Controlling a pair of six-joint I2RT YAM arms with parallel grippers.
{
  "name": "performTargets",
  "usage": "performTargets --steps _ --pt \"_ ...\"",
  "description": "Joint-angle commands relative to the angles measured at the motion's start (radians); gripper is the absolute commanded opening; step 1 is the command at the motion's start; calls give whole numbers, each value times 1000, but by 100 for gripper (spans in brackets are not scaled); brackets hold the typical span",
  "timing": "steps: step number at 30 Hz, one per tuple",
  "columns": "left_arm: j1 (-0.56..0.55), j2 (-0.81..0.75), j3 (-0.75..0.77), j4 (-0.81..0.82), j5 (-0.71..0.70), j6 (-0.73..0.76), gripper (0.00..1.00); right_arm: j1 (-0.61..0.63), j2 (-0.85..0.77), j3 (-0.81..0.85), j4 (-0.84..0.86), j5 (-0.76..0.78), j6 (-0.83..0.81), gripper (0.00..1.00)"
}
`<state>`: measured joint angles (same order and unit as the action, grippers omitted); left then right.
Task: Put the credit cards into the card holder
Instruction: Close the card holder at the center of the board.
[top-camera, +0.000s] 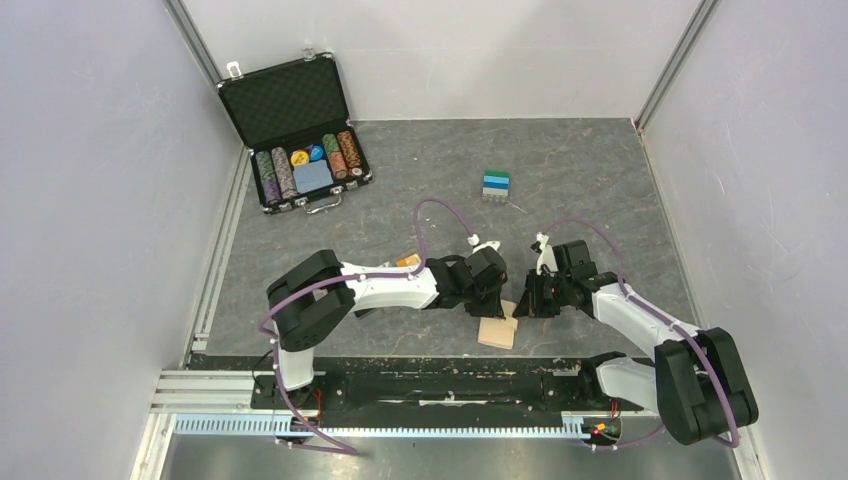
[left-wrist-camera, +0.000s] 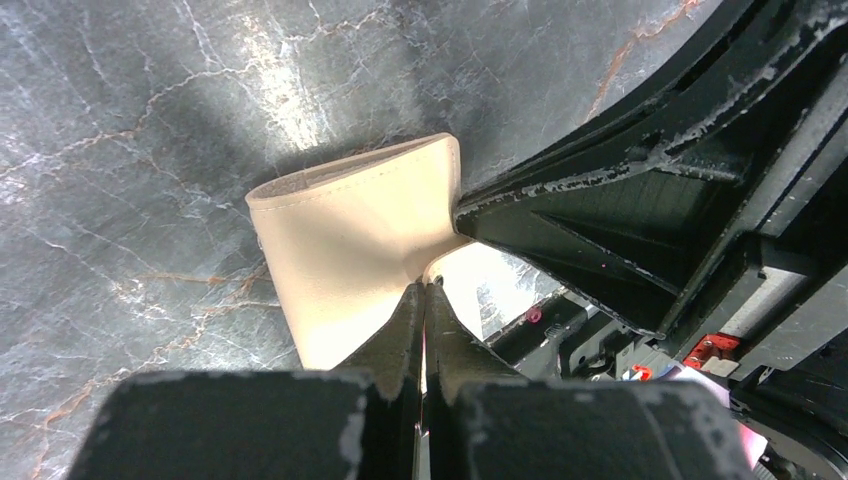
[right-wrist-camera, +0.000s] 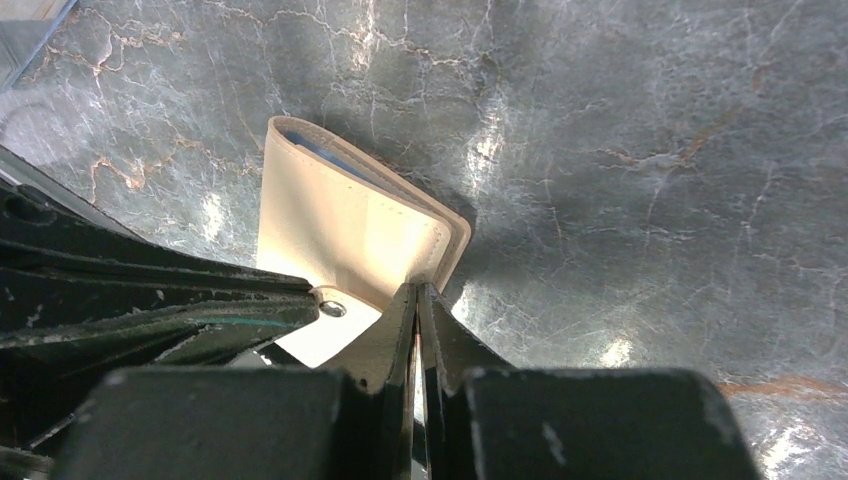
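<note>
Left gripper (left-wrist-camera: 425, 288) is clenching on one flap of the wallet (left-wrist-camera: 345, 250); right gripper (right-wrist-camera: 417, 290) is pinching another edge.

High rear overview; two close downward wrist views of card holder (right-wrist-camera: 345, 235)

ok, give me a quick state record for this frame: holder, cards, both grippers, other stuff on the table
card holder: tan bifold, partly open, between the two grippers near the arm bases
blue card: edge shows inside the card holder
left gripper: shut on one flap of the card holder
right gripper: shut on the holder's edge beside the snap
poker chip case: open, far left
striped stack: blue, green, white; far centre, too small to identify
orange box: small, mostly hidden, left of the grippers
</note>
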<state>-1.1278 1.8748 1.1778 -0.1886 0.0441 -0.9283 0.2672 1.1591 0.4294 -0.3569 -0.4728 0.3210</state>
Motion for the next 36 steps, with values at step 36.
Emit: performTargets --steps 36 --pt "15 8 -27 16 -10 13 2 22 -130 19 39 -72 25 0"
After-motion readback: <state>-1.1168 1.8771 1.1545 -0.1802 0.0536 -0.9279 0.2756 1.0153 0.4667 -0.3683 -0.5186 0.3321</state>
